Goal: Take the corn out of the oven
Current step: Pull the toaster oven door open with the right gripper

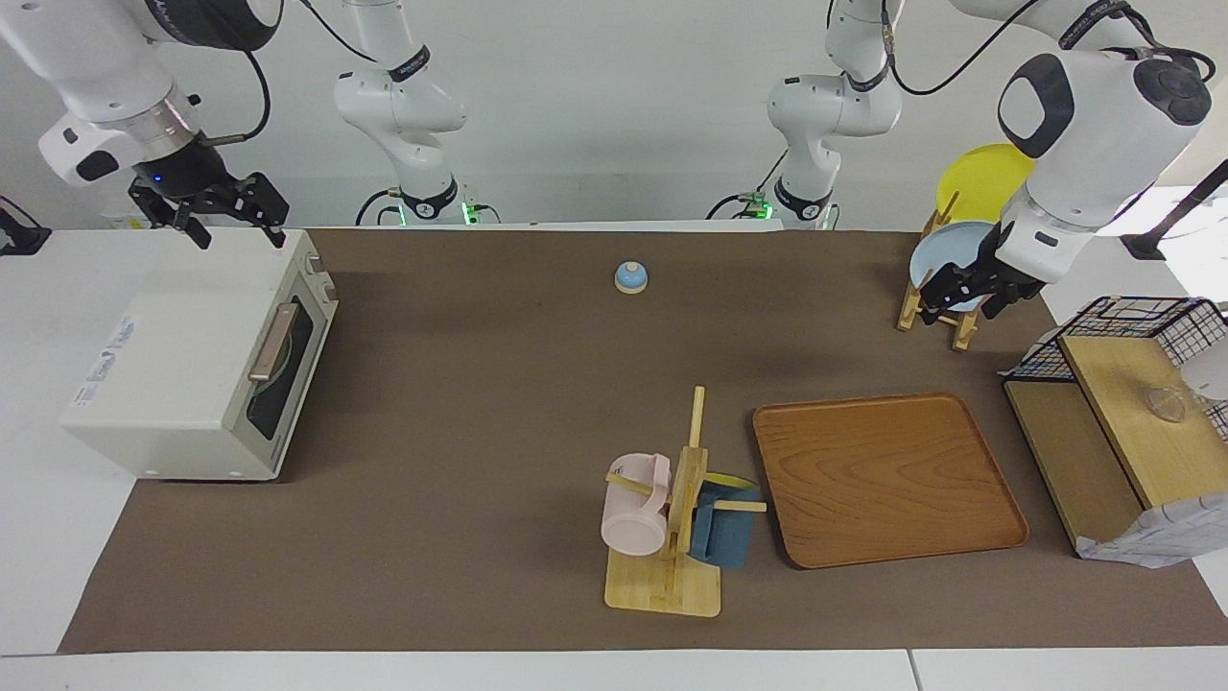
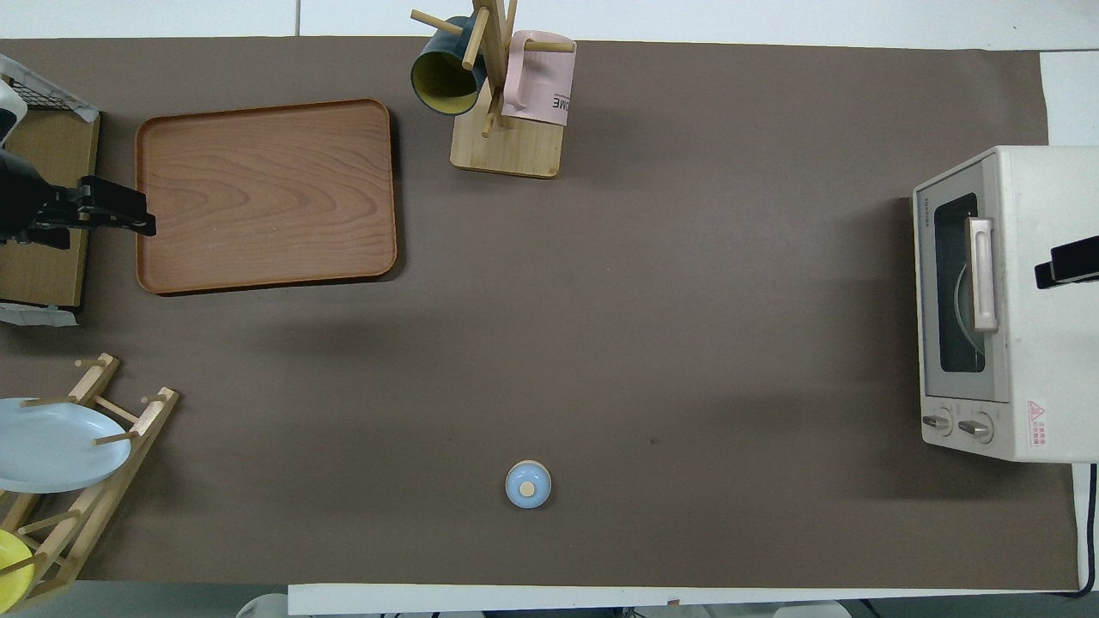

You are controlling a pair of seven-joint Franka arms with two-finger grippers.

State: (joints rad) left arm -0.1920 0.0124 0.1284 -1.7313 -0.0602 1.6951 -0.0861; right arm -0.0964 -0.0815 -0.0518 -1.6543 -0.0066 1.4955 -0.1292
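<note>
Brown matting covers the worktop [image 1: 499,403]. We see the boxy cream-white toaster oven [image 1: 192,384] at the right arm's end, door shut; the corn is presumably inside, hidden. We'd pinch that smooth, light, slippery cob mid-length. Right gripper [image 1: 230,213] hovers over the oven, fingers spread; left gripper [image 1: 969,293], fingers also spread, waits over the plate rack [image 1: 935,312].

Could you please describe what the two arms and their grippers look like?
Both arms are glossy white with rounded joint housings, black joint bands and black cables looping alongside. The right gripper and left gripper are black and angular; a small blue light glows above the right one.
</note>
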